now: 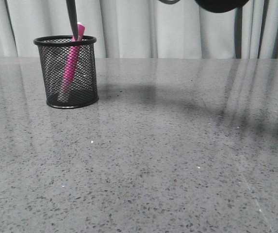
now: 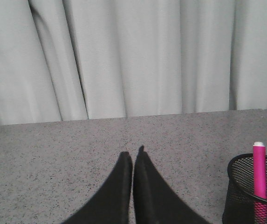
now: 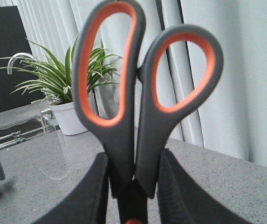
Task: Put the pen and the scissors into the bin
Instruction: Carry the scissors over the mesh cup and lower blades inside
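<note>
You've got the bin [image 1: 67, 73] sitting far left near the table [image 1: 177, 160] back edge, loads of open room to its right. Pen [image 1: 72, 63] stands inside, leaning right. Scissors [image 3: 142, 107] hang vertical, blades down into the bin, clamped in your right gripper [image 3: 133, 186]. Left gripper [image 2: 132, 186] is pressed together.

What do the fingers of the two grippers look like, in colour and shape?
Both are black. The left gripper has two smooth, matte fingers that curve and taper to narrow tips. The right gripper's fingers are broad and curved, with a finely textured inner face. No cables or markings show.
</note>
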Robot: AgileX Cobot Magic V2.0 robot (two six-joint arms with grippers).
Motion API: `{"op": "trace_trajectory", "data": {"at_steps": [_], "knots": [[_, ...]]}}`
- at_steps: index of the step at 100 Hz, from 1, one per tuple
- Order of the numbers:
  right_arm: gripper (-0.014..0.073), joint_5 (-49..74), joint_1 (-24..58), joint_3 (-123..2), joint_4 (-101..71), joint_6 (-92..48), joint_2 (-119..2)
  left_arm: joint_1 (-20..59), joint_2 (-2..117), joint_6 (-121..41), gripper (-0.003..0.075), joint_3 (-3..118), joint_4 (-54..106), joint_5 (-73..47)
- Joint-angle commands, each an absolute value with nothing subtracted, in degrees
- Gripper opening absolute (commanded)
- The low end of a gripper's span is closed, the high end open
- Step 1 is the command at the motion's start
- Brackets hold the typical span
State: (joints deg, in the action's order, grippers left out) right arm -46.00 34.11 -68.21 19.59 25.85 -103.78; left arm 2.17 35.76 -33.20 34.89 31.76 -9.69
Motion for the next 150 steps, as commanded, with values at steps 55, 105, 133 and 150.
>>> {"op": "trace_trajectory", "data": {"at_steps": [55,105,133,150], "knots": [[-0.0075,-46.4,33.9,-70.6,27.9,23.8,-104.7,2.0,35.6,-32.5,-0.0022,36.4,32.6,-5.4],[-0.0076,-45.4,33.9,-70.3,30.5,23.8,-105.1,2.0,35.6,-32.5,-0.0022,36.4,32.6,-5.4],[-0.0076,-44.4,33.9,-68.2,30.4,23.8,-105.1,2.0,35.6,-32.5,-0.0022,36.4,32.6,-5.4],[-0.0076,-44.3,33.9,-68.2,30.4,23.8,-105.1,2.0,35.6,-32.5,-0.0022,36.4,32.6,-5.4]]}}
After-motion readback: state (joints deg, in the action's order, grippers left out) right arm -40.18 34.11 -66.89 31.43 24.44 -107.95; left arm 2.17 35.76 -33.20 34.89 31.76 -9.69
